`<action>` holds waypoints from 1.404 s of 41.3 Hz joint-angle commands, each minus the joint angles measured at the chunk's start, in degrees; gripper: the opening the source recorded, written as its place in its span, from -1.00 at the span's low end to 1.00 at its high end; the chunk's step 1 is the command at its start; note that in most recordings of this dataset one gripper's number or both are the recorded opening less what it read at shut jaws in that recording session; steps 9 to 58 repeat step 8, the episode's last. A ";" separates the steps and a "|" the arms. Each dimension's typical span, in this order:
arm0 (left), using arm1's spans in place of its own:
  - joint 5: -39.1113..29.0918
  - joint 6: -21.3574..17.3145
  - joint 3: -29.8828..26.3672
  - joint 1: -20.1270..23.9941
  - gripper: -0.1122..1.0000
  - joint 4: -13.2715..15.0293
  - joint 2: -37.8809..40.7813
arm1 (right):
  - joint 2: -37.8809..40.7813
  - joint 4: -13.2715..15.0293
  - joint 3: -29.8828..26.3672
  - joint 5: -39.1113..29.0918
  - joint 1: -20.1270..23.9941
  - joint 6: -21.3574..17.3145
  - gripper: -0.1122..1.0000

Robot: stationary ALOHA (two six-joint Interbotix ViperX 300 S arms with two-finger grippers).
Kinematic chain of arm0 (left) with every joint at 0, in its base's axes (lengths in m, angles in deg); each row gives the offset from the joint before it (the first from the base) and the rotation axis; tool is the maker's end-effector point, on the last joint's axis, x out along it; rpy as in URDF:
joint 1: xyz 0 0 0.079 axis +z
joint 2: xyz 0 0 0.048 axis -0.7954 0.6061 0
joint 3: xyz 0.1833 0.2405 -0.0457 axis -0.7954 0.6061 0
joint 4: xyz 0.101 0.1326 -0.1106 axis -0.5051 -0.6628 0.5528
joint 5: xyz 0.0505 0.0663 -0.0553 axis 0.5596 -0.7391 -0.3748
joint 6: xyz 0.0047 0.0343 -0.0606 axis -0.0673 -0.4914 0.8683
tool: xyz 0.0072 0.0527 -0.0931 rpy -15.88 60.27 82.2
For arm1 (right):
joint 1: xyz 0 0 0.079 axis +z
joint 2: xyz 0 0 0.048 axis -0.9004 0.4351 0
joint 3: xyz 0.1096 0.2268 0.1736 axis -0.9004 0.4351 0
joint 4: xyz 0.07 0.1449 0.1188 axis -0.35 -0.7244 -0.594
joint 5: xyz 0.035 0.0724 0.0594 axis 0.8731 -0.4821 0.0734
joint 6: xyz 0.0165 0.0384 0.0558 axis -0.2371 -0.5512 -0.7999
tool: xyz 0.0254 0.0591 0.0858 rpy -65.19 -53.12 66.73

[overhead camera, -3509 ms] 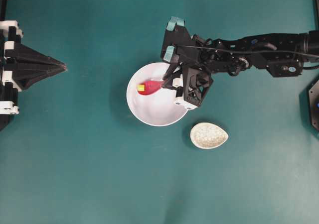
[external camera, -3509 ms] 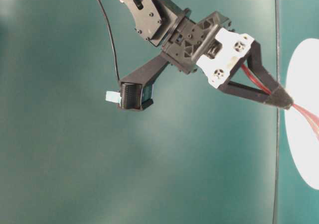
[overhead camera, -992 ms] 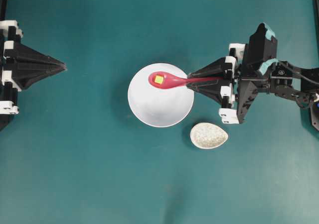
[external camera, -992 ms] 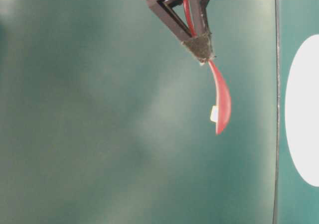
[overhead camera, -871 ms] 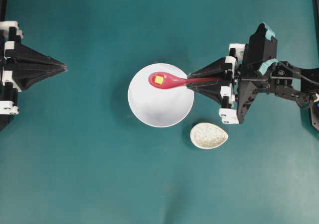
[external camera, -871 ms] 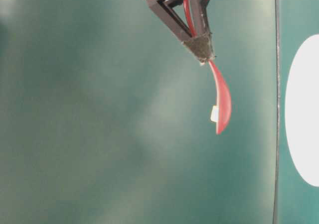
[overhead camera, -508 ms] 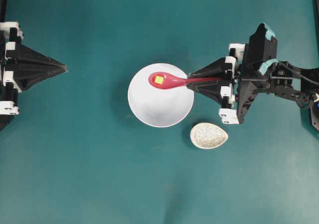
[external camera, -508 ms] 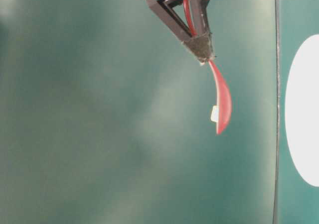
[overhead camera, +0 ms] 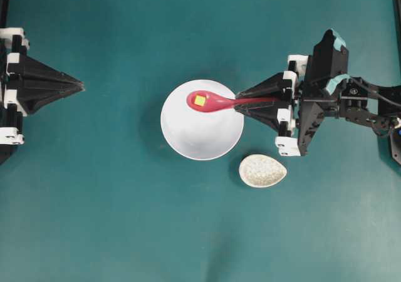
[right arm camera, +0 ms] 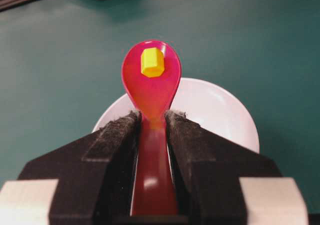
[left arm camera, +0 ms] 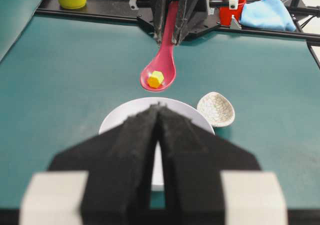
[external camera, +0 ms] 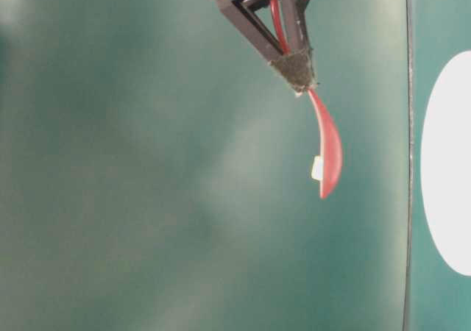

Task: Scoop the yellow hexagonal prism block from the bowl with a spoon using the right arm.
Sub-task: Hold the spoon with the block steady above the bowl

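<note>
Found the right gripper (right arm camera: 152, 117) clamped narrowly on the handle of the spoon (right arm camera: 151, 85), pads pressing both sides just behind the scoop. Held the spoon roughly level, scoop up, pointing toward frame left in the overhead view. Spotted the yellow hexagonal prism block (right arm camera: 152, 62) lying in the scoop near its far tip, clear of the rim. Saw the scoop raised above the bowl (overhead camera: 188, 141), over its upper part in the overhead view; confirmed by open air between the two at table level.

Judged the block light, hard and free to slide or roll on the glossy scoop, with only the shallow wall to keep it in. Judged the spoon stiff and slick, so best gripped as here, low on the handle and squarely, to stop it twisting. Reckoned any tilt or jerk enough to tip the block out.

Noted the small speckled dish (overhead camera: 262, 170) just beside the bowl at lower right, below the gripper in the overhead frame and close enough to mind on any descent. Saw bare green table (overhead camera: 125, 232) across the lower and upper left of the frame, with plenty of room there. Found the left gripper (overhead camera: 78, 84) pinched together and holding nothing, parked at the left edge, well apart from the bowl.
</note>
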 commanded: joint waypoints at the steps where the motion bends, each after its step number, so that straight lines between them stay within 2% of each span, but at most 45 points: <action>1: 0.00 0.00 -1.67 0.00 -0.80 0.09 0.26 | -0.44 0.09 -1.14 0.35 0.18 0.18 -0.34; 58: -0.09 0.09 -1.67 0.00 -0.80 0.09 0.26 | -0.26 0.18 -1.32 0.44 0.18 0.18 -0.34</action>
